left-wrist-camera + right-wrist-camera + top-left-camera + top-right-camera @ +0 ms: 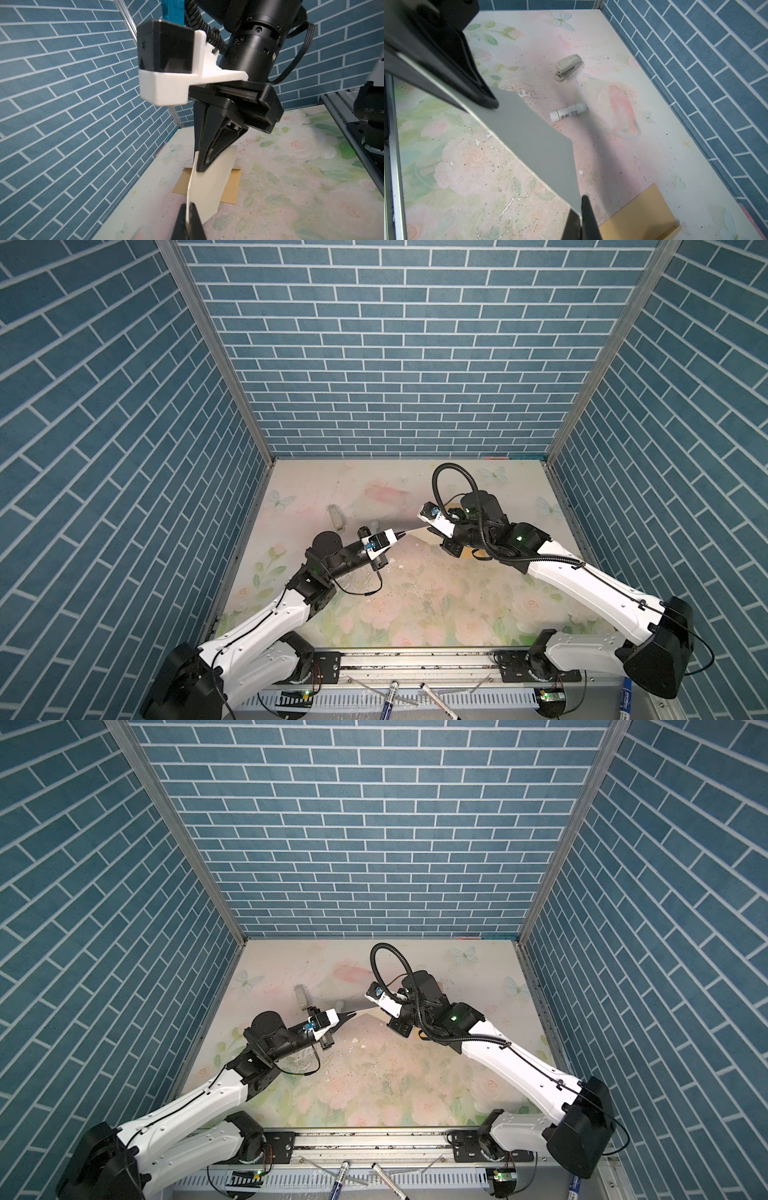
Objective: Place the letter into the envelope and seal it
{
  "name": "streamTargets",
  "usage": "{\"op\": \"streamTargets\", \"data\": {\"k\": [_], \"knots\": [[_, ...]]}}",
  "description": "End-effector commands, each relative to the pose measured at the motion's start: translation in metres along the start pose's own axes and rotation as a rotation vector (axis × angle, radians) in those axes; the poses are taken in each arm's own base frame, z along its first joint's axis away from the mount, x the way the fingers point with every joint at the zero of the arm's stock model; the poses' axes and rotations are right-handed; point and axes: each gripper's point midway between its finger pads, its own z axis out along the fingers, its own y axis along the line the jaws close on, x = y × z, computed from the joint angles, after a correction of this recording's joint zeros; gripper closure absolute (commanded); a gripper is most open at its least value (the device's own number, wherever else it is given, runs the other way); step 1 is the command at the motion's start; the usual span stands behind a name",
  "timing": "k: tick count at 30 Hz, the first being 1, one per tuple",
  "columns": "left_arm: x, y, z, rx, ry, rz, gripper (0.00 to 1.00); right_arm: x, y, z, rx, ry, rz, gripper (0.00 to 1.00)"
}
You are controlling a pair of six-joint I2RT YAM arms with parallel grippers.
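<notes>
The letter (207, 182) is a pale cream sheet held in the air between both grippers, its plain side showing and gently bowed. In the right wrist view the letter (533, 141) looks grey in shadow. My left gripper (188, 218) is shut on one edge of it, and my right gripper (581, 209) is shut on the opposite corner. In a top view the left gripper (402, 534) and right gripper (430, 531) face each other over the table's middle. The mustard-yellow envelope (232, 187) lies flat on the table below the letter, partly hidden by it; its flap shows as a narrow strip along one edge.
A grey stapler (568, 66) and a white glue stick (568, 112) lie on the flowered table (395, 605) behind the left gripper, beside a clear plastic outline (602, 104). Blue brick walls close three sides. Marker pens (390, 697) rest on the front rail.
</notes>
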Motion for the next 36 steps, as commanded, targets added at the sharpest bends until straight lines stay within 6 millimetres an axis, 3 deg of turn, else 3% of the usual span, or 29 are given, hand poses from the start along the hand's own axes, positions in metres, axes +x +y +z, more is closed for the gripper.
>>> {"op": "streamTargets", "data": {"k": [1,3,8,17,22,25,32,36], "knots": [[-0.007,0.003,-0.003,-0.027,-0.031,0.011,1.00,0.016,-0.001,0.002,0.007,0.053,0.060,0.98],[-0.008,0.004,-0.004,-0.036,-0.035,0.015,1.00,0.020,-0.003,0.002,0.011,0.061,0.075,0.90],[-0.010,0.005,-0.006,-0.047,-0.040,0.024,1.00,0.026,-0.005,0.000,0.008,0.067,0.100,0.88],[-0.012,0.006,-0.005,-0.048,-0.043,0.027,1.00,0.031,-0.006,0.000,-0.002,0.076,0.116,1.00],[-0.011,0.008,-0.006,-0.061,-0.038,0.030,1.00,0.036,-0.009,-0.001,0.009,0.090,0.129,0.89],[-0.011,0.010,-0.006,-0.070,-0.037,0.034,1.00,0.043,-0.012,-0.003,0.018,0.104,0.145,0.88],[-0.013,0.009,-0.005,-0.059,-0.043,0.031,1.00,0.045,-0.009,-0.005,0.002,0.097,0.161,1.00],[-0.011,0.006,-0.004,-0.047,-0.040,0.025,1.00,0.043,-0.009,-0.003,-0.007,0.090,0.169,1.00]]}}
